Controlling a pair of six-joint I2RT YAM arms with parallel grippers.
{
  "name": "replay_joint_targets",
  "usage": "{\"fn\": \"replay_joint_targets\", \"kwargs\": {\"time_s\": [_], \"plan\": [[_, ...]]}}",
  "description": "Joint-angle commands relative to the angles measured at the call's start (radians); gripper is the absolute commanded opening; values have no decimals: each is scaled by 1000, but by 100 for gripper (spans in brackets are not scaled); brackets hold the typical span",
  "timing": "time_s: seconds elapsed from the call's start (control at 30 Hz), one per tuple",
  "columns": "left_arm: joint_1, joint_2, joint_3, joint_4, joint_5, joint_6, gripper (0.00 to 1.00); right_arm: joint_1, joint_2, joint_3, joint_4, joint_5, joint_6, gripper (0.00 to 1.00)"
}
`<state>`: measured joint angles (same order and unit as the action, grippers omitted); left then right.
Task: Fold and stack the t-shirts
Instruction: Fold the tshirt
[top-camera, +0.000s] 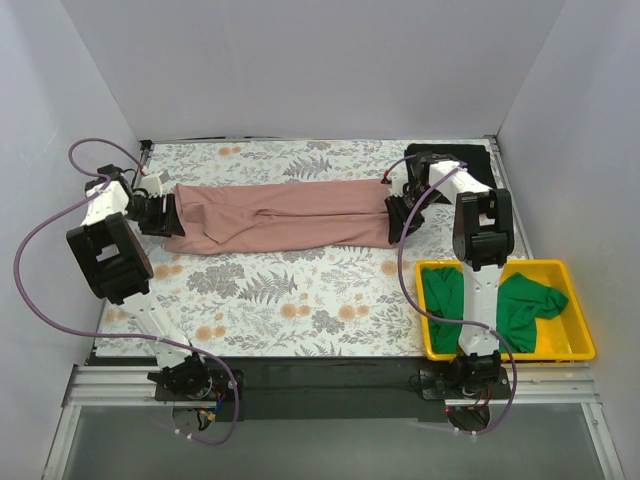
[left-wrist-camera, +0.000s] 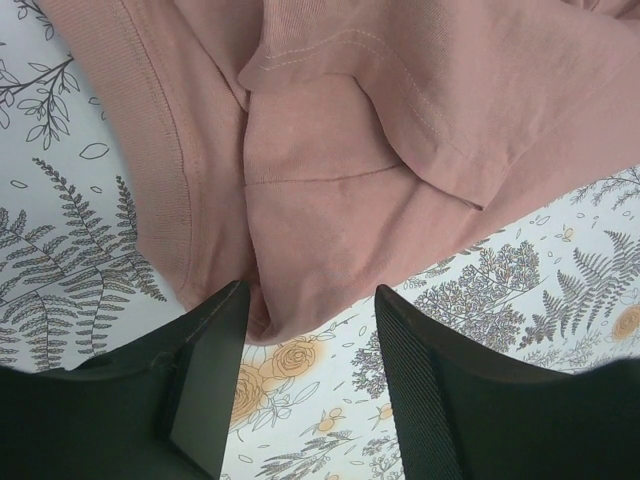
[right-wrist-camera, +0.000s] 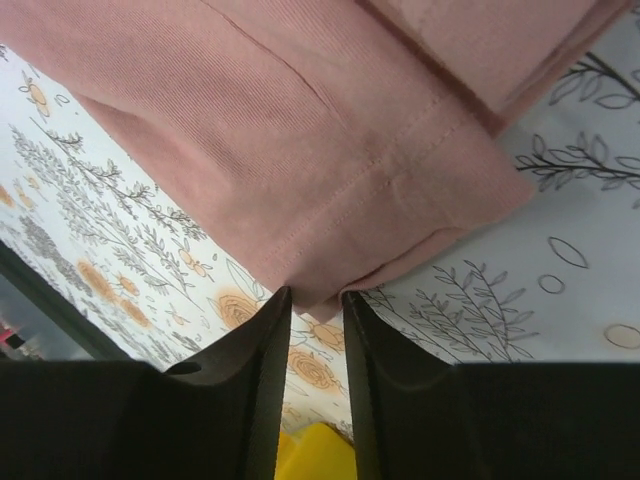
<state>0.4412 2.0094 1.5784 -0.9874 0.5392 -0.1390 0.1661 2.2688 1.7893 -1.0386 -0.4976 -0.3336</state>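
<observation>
The dusty pink t-shirt (top-camera: 290, 215) lies flat on the floral table cover as a long folded strip, running left to right. My left gripper (top-camera: 168, 215) is at its left end, with the jaws about half open and the shirt's edge (left-wrist-camera: 350, 150) just past the fingertips; the gripper also shows in the left wrist view (left-wrist-camera: 310, 300). My right gripper (top-camera: 398, 210) is at the right end. Its jaws stand close together on the hemmed corner (right-wrist-camera: 300, 130), seen at the gripper in the right wrist view (right-wrist-camera: 315, 295). The black t-shirt (top-camera: 450, 160) lies at the back right corner. The bright green t-shirt (top-camera: 525, 300) is crumpled in the bin.
The yellow plastic bin (top-camera: 505, 352) stands at the front right, partly behind the right arm. White walls close in the table on three sides. The floral cover (top-camera: 300, 300) stretches in front of the pink shirt to the near edge.
</observation>
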Motion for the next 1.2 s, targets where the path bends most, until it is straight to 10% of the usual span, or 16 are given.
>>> {"fn": "replay_joint_targets", "kwargs": {"time_s": [0.0,0.2,0.57,0.8,1.17], "plan": [[-6,-5,-9,15,25,-5,50,10,24,4,3,-35,18,33],[-4,6,-11,6,19,3,38,10,8,5,0,-13,15,1],[-7,41,5,30,10,-30,52,16,-2,7,-3,5,-8,1],[-2,25,40,-7,22,-21,1,21,-14,9,-1,68,-30,1],[102,-64,57,-62,-44,38,0,19,-114,-27,-34,255,-185,1]]}}
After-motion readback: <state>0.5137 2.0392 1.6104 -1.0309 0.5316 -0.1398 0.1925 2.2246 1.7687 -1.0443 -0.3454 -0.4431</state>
